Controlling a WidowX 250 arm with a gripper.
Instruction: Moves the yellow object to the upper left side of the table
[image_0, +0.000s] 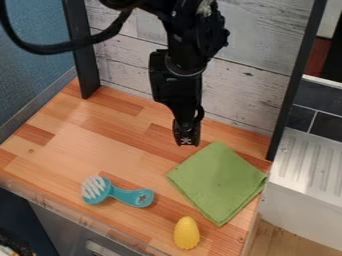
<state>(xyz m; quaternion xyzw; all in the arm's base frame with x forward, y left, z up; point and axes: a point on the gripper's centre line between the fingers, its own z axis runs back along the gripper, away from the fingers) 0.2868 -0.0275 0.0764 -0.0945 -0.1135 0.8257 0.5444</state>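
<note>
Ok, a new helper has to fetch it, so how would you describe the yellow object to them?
Find the wooden tabletop, then the square green cloth on its right side in the camera view. Just left of the cloth's lowest corner is a small yellow, egg-shaped object. Unlike the teal brush with white bristles farther left, it has no handle.
</note>
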